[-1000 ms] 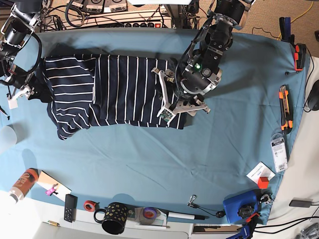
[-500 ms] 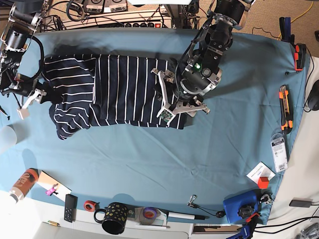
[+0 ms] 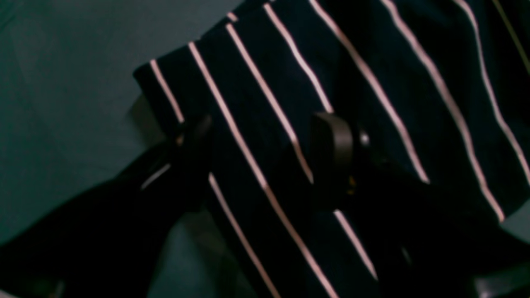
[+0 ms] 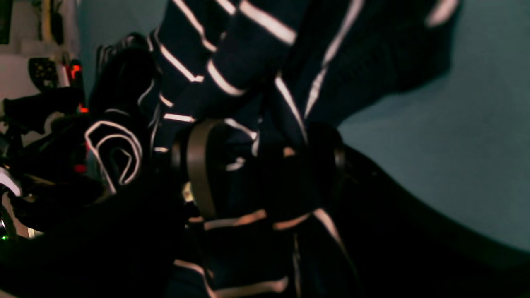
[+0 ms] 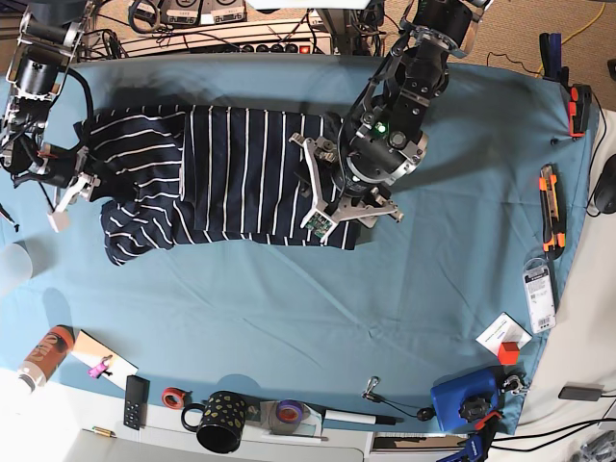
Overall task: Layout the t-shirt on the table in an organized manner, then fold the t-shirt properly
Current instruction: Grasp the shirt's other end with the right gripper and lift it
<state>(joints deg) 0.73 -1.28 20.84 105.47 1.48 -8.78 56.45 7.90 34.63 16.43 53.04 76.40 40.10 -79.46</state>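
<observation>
The navy striped t-shirt (image 5: 231, 173) lies folded into a wide band at the back left of the teal table (image 5: 385, 318). My left gripper (image 5: 342, 207) is over the shirt's right end. In the left wrist view its fingers (image 3: 331, 140) stand wide apart, the left gripper (image 3: 263, 140) open over the striped t-shirt (image 3: 256, 82) near a corner. My right gripper (image 5: 77, 188) is at the shirt's left end. The right gripper (image 4: 263, 161) is open, and bunched t-shirt (image 4: 248, 62) fabric sits between its spread fingers (image 4: 198, 165).
Along the front edge stand a can (image 5: 46, 356), a remote (image 5: 136, 401), a tape roll (image 5: 174, 397), a dotted mug (image 5: 223, 422) and a blue device (image 5: 464, 399). An orange cutter (image 5: 549, 207) lies at the right edge. Cables and power strips (image 5: 231, 14) run behind the table.
My right gripper has moved rightward into the shirt's left end, and that end has bunched and shifted. The left arm has barely moved.
</observation>
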